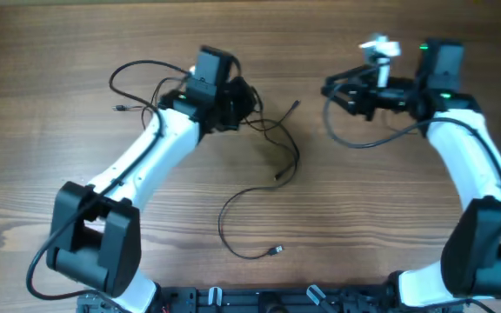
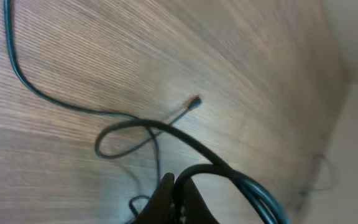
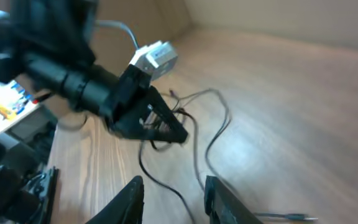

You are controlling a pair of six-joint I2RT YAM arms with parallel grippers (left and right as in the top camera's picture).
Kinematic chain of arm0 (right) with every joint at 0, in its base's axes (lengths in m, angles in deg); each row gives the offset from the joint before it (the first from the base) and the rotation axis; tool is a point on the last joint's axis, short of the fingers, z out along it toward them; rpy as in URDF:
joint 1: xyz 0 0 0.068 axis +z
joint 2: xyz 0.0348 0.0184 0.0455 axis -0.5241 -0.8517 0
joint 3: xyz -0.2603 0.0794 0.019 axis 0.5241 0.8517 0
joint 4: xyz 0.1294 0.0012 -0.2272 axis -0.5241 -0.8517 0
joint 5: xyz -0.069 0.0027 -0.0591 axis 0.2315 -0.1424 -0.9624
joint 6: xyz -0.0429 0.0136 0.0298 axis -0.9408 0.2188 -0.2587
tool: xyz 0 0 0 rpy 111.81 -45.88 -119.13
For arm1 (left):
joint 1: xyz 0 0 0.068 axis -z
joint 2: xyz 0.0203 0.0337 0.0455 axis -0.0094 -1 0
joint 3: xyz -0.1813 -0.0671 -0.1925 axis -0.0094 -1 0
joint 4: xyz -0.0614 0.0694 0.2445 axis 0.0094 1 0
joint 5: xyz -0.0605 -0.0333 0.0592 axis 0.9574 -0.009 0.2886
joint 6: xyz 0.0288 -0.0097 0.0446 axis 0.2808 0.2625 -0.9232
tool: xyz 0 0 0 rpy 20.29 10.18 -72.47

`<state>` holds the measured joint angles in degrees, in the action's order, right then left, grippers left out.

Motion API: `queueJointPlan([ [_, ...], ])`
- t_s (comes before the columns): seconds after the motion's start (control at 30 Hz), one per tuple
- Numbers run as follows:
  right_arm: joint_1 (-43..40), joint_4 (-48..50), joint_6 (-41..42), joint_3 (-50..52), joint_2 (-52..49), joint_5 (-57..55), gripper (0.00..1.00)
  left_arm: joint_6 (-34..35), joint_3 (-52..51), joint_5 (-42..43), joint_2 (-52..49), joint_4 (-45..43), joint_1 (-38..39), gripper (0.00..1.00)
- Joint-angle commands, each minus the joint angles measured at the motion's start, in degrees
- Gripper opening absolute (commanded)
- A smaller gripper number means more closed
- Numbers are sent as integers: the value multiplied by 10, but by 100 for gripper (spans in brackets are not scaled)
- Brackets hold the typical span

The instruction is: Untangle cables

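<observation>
Evidently the step in hand is drawing one strand out of the knot. The cables [image 1: 249,113] lie bunched at about 11 o'clock on the surface [image 1: 390,217], and a separate cord [image 1: 223,228] loops toward 6 o'clock. The left hand [image 3: 176,132] is pinched shut at the knot, apparently on a strand. The right hand [image 3: 174,183], at 1 o'clock, is partly spread with nothing between its fingers. To do this well, the left should anchor the bundle while the right reaches toward 9 o'clock. It should take a plug end [image 1: 294,105] rather than a mid-loop and pull slowly outward, easing off if the knot tightens.
</observation>
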<state>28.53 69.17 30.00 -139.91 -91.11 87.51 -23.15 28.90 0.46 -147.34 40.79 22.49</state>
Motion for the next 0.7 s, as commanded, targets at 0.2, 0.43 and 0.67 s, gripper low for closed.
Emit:
queueJointPlan([
  [0.2, 110, -1, 58, -7, 9, -118, 32, -126, -3, -128, -4, -39, 96, 4],
  [0.43, 111, -1, 55, -7, -8, -80, 33, -61, -3, 28, -4, -52, 42, 4],
  [0.67, 144, 9, 7, -7, -45, -105, 52, 76, -3, 162, -4, -46, -47, 4],
])
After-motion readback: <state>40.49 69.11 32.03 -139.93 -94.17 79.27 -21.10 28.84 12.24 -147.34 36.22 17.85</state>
